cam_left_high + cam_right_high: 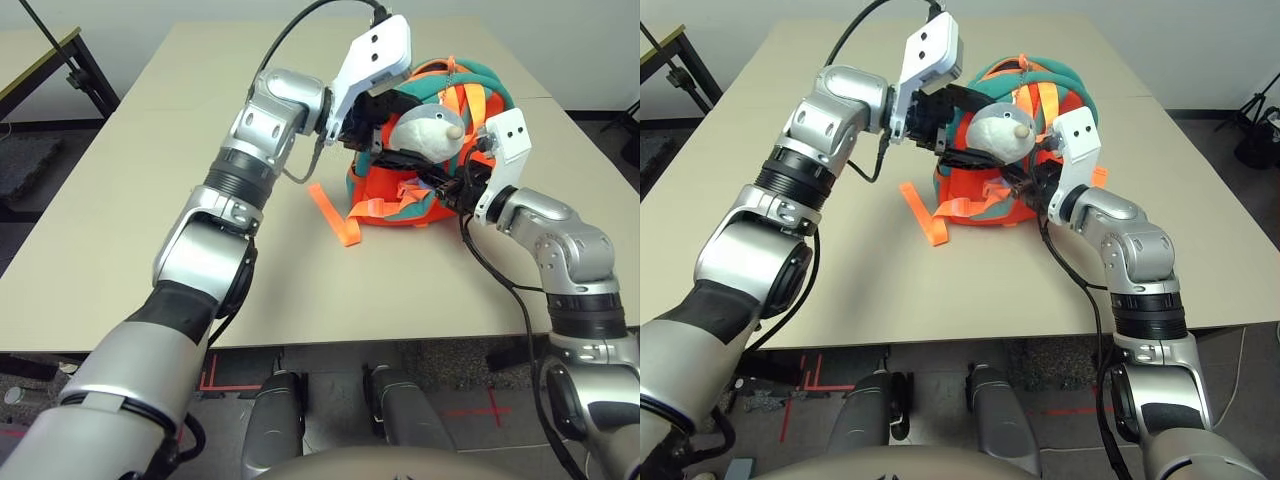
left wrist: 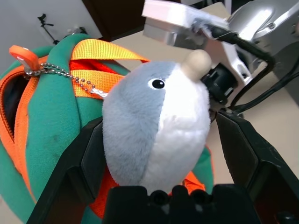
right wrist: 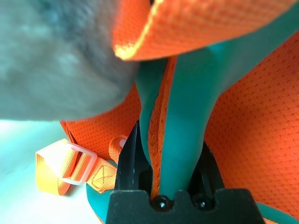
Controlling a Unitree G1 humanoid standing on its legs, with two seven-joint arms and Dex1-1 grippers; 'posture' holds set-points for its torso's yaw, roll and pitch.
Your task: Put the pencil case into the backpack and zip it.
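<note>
Right gripper [image 3: 170, 186] fingers pinch the backpack's [image 1: 400, 195] teal trim [image 3: 187, 116]. Backpack sits mid-counter [image 1: 150, 200], loose strap [image 1: 335, 215] trailing. Left gripper [image 2: 159, 140] fingers spread wide around the plush animal [image 2: 154, 130], possibly touching it.

Orange, teal-trimmed backpack [image 1: 420, 195] sits upright mid-table, straps splayed.

small orange fabric backpack with teal trim [image 1: 400, 200]: 1 | grey-and-white plush animal with a beige nose [image 1: 425, 128]: 1 | beige rectangular tables [image 1: 150, 200]: 2, the second [image 1: 30, 50] at far left | silver robot arms: 2 | black two-fingered grippers: 2, left gripper [image 2: 154, 140], right gripper [image 3: 175, 186] | loose orange webbing strap ends on the tabletop [image 1: 335, 215]: 1
</note>
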